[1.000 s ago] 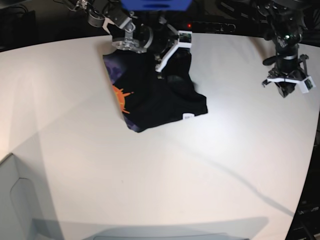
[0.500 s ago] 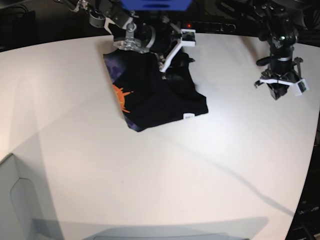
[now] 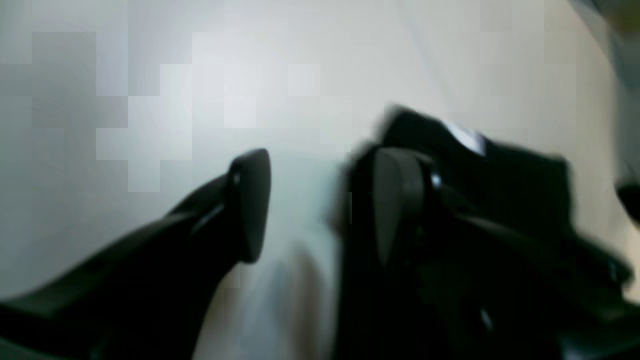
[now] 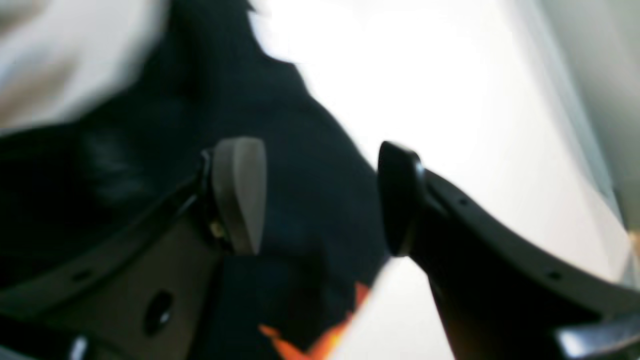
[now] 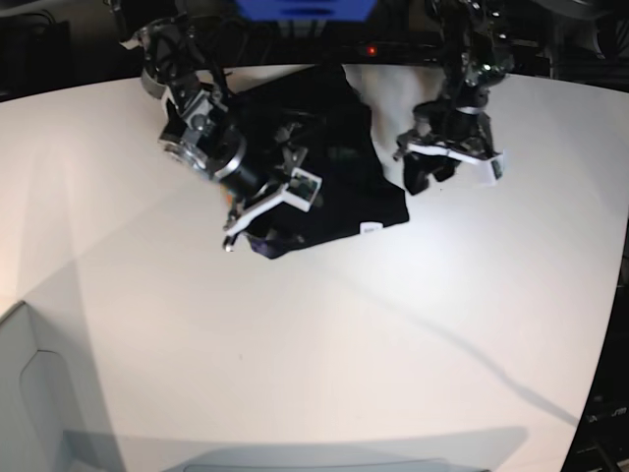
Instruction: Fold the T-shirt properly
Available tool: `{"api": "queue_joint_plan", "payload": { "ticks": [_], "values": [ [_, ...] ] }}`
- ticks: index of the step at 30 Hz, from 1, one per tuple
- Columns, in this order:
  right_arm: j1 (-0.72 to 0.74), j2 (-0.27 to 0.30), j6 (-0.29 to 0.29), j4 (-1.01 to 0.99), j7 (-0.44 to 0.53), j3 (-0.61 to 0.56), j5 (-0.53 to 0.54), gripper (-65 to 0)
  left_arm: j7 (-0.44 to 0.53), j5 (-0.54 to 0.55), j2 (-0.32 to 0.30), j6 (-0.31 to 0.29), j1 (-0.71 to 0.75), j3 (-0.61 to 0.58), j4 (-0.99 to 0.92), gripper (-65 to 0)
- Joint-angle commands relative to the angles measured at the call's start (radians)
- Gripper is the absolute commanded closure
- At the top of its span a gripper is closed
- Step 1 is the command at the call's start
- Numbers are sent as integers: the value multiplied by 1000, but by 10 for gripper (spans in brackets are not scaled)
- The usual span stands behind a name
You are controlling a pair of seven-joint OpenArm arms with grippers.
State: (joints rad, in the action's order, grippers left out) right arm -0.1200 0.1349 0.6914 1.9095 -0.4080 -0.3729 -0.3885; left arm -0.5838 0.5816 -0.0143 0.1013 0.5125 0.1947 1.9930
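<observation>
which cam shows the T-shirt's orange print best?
Right wrist: the orange print sits sharp-coloured at the T-shirt edge, below the open right tool. Base hides it behind the right arm. Left wrist shows only blurred black cloth with a white label.

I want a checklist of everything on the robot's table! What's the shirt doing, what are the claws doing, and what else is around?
Surface: white table, with long shadows across it.
Job's things: black T-shirt lies bunched near the far edge, a small white label at its near corner and a bit of orange print showing.
Clutter: nothing seen.
Grippers: right gripper open, over the shirt's edge; left gripper open, beside the shirt's right corner, holding nothing.
Cables: dark wiring on both arms; nothing seen on the table.
Surroundings: blue object and dark equipment behind the table; grey bin at the near left.
</observation>
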Motion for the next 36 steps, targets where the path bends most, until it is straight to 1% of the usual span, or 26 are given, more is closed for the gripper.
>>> {"api": "queue_joint_plan", "payload": {
  "ticks": [1,4,7,11,15,16,19,21,25,26,29,32,34,36],
  "values": [
    [12,-2,7,20,21,18,9,-364,15,8,0,-4,5,-28,5,-325],
    [24,-2,7,20,21,81,9,-364,15,8,1,-2,1,-119,-50,-325],
    [29,-2,7,20,21,119,9,-365,20,8,1,-2,-27,-171,-149,-325],
    [30,-2,7,20,21,163,9,-365,20,8,1,-2,-130,-208,-303,-325],
    [49,-2,7,20,21,209,9,-365,22,8,1,-2,-242,-243,-393,-325],
    [52,-5,7,18,19,226,9,-365,22,8,1,-2,-275,-255,-413,-325],
    [73,-39,7,17,19,279,9,-365,17,16,1,-2,-381,-297,-466,-325],
    [76,-62,7,17,-10,315,9,-365,17,18,1,-2,-412,-320,-444,-325],
    [73,-93,7,22,-88,341,9,-365,15,18,-16,-2,-392,-320,-331,-325],
    [73,-100,7,22,-104,349,9,-365,15,18,-36,-2,-378,-318,-309,-325],
    [42,-151,7,38,-139,381,9,-365,15,18,-103,-2,-309,-315,-226,-325],
    [-2,-206,7,64,-145,392,9,-365,18,18,-163,-2,-237,-314,-103,-325],
    [-27,-229,7,68,-145,392,9,-365,17,18,-181,-2,-205,-318,-42,-325],
    [-48,-251,7,68,-145,392,9,-365,15,18,-181,-2,-186,-326,-11,-325]
  ]
}}
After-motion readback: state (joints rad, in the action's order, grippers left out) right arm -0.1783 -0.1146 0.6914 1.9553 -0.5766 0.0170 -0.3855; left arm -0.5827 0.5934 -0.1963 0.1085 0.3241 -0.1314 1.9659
